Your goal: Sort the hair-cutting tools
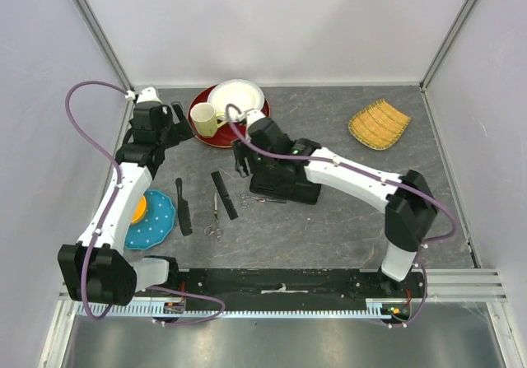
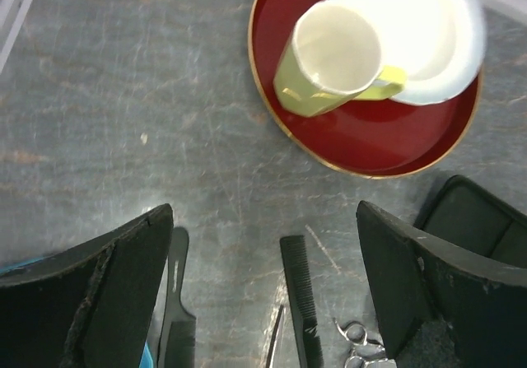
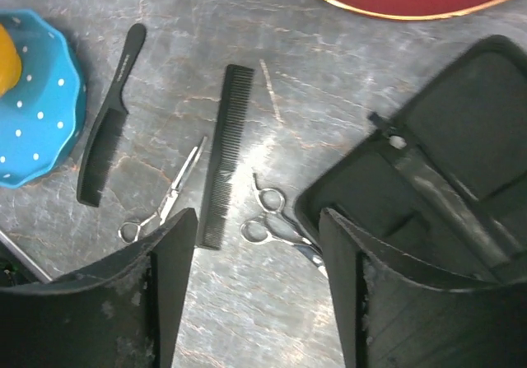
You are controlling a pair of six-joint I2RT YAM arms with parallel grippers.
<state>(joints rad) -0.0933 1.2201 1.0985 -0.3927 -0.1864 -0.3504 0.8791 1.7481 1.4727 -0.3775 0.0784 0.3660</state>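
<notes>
Two silver scissors and two black combs lie on the grey table. In the top view the handled comb [image 1: 183, 207], the straight comb [image 1: 224, 195] and one pair of scissors [image 1: 214, 220] lie side by side. The second scissors [image 1: 259, 197] lie against the open black case [image 1: 284, 183]. My right gripper [image 1: 241, 160] is open and empty, above the case's left edge. In the right wrist view it [image 3: 257, 220] hovers over the second scissors [image 3: 272, 221], beside the straight comb [image 3: 226, 154]. My left gripper [image 1: 177, 121] is open and empty, back by the tray; its wrist view [image 2: 263, 211] shows both combs below.
A red tray [image 1: 247, 125] with a yellow-green mug [image 1: 203, 120] and a white bowl [image 1: 239, 98] stands at the back. A blue dotted plate [image 1: 156, 224] with an orange thing sits at the left. A yellow woven mat [image 1: 379, 123] lies at the back right.
</notes>
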